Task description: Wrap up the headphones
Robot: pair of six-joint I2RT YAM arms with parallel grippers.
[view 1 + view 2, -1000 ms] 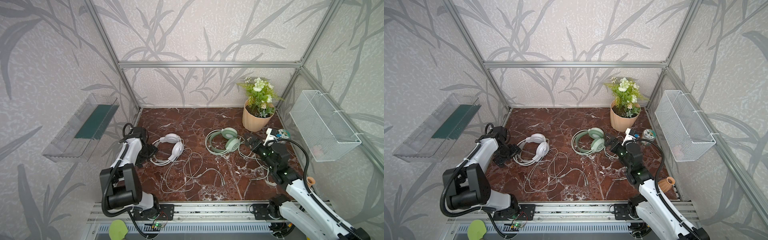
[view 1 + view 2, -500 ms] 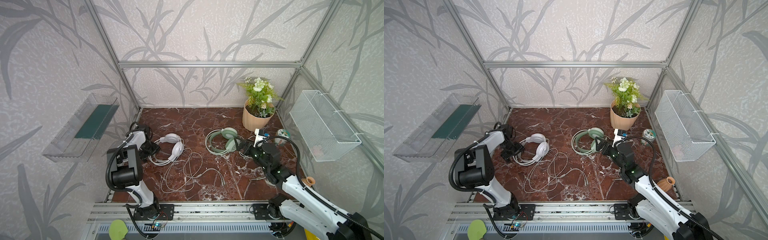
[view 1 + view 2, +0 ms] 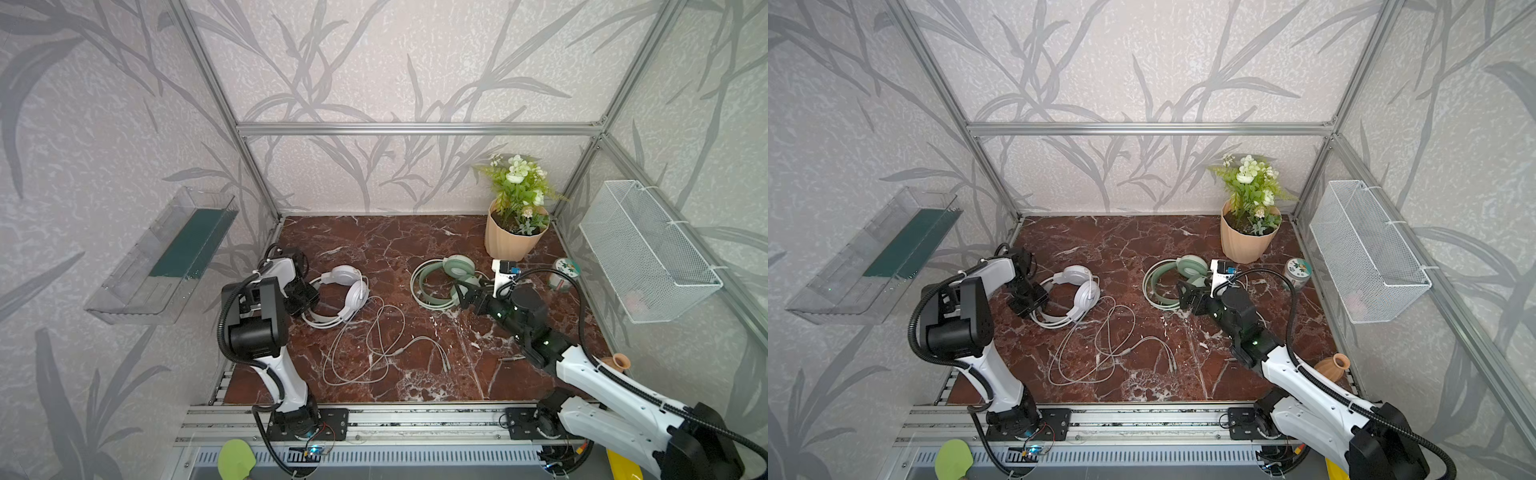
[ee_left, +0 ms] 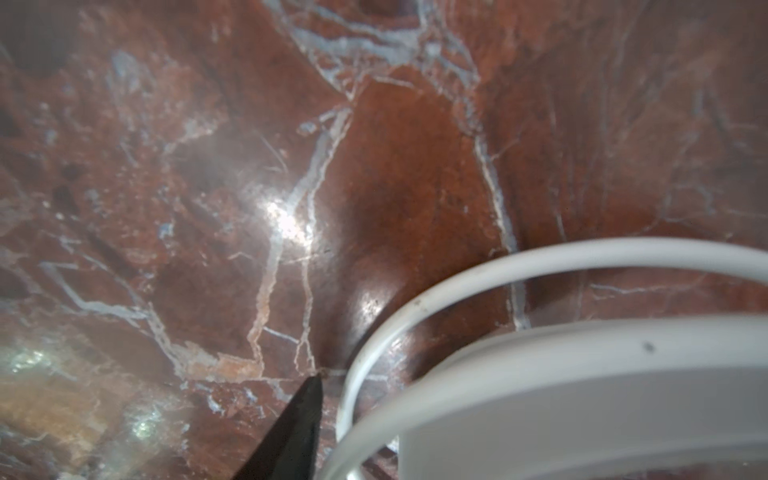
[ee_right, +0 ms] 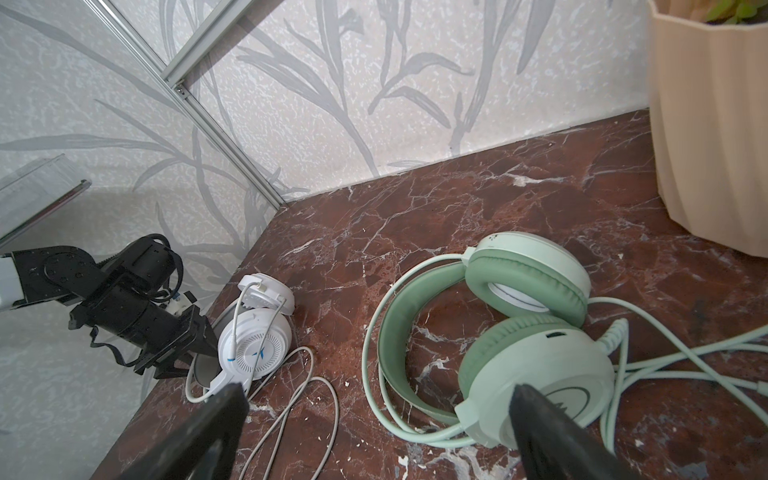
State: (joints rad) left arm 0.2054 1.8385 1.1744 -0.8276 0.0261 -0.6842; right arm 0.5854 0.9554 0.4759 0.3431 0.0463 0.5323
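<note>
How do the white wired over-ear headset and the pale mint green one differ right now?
The white headset lies left in both top views, the mint green headset right. The white cable sprawls in loose loops toward the table front; the green cable trails away beside its earcups. Both lie unwrapped on the red marble table.

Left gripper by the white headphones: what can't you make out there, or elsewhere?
- Whether the left gripper grips the white headphones: its own body covers the contact in both top views; the left wrist view is blurred and shows only one finger.
- Where the green cable runs: cut off by the right wrist view's edge, and the right arm covers it from above.
- Pinkish thing in the basket: the mesh blurs it.
</note>
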